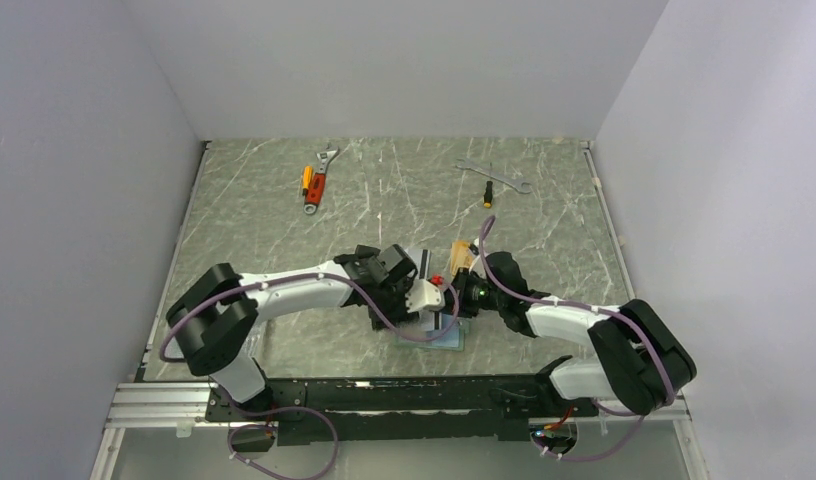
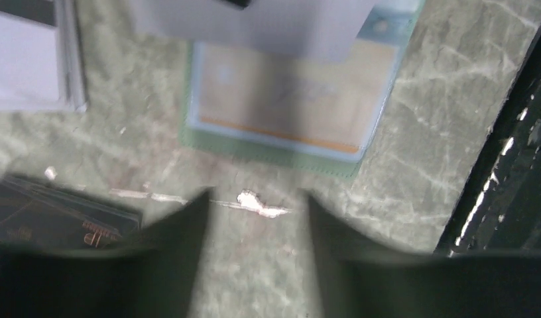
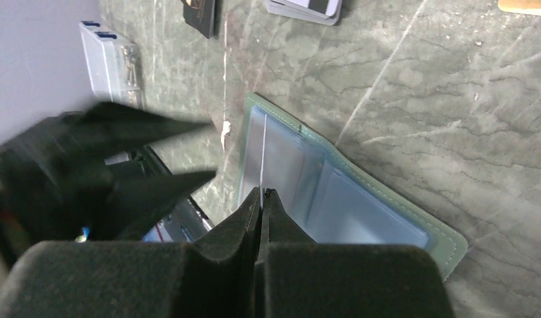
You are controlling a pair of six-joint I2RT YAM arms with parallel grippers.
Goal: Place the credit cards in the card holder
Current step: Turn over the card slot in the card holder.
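A: Position of card holder (image 3: 360,212)?
B: Open flat on table (image 1: 384,190), near front edge.
A: Tool state?
B: Clamped on silver-grey card (image 2: 268,30), edge-on over a pocket: right gripper (image 3: 263,192). Parted, empty, just beside holder: left gripper (image 2: 256,195).
A: Align card edge with pocket mouth. Feed slowly. Brace holder if sliding.

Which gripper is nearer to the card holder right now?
Right. The right gripper is directly over the open card holder, shut on a card; the left gripper hovers open just off its edge.
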